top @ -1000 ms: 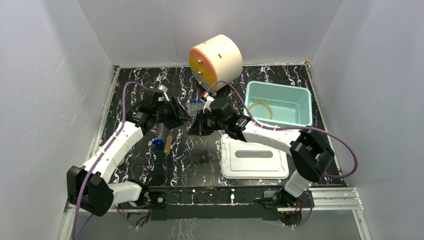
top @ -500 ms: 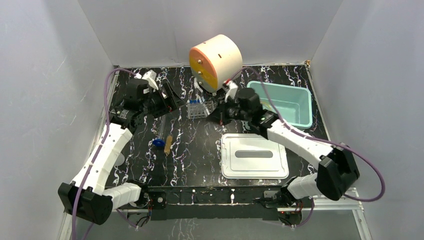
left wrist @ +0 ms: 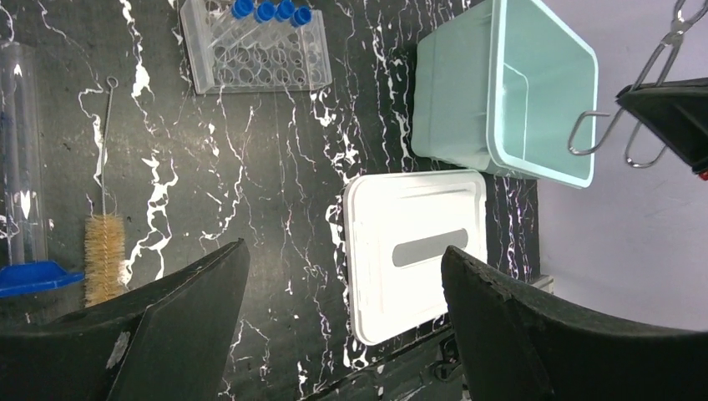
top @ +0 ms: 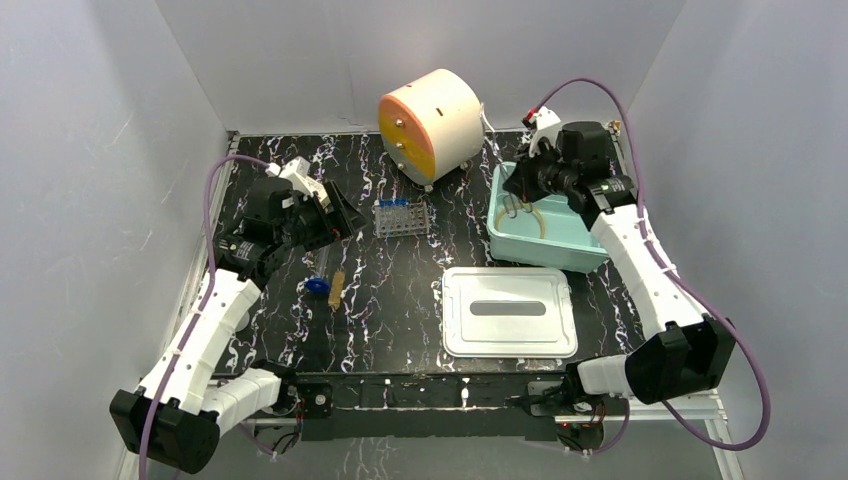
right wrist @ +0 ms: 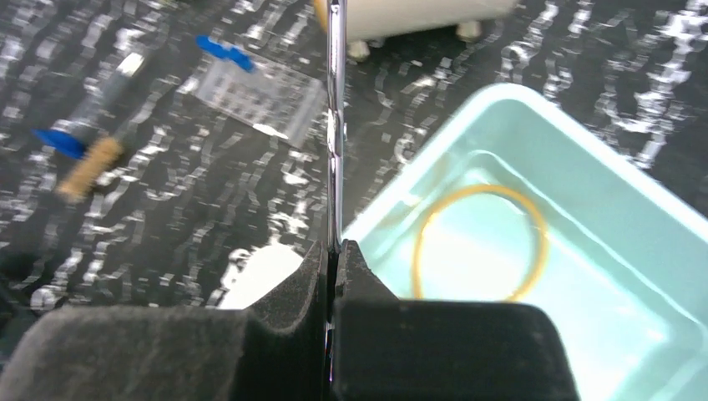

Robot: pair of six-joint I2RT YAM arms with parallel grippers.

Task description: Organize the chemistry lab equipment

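**Right pincer is carrying metal tongs over the teal tub**

Nearest the arms, a white lid (top: 510, 312) is lying flat on the black marbled table (top: 395, 310). Left of it, a bristle brush (top: 335, 288) and a clear cylinder with a blue base (top: 320, 272) are lying side by side, not yet put away. Just beyond them, the left pincer (top: 338, 213) is hovering wide open and gripping nothing. It is near a small clear tube rack (top: 402, 217) with blue-capped tubes (left wrist: 271, 10) along its far side.

Farther back on the right, the right pincer (right wrist: 334, 255) is clamping tightly on a pair of metal tongs (right wrist: 336, 125), above the left end of the teal tub (top: 545, 256). A tan rubber-tubing coil (right wrist: 482, 189) is lying on the tub's floor. A round cream-and-orange cabinet (top: 432, 120) is standing at the far edge.

The step in hand appears to be putting the tongs into the tub. The next move likely calls for lowering them inside the rim, clear of the wall, then letting go.
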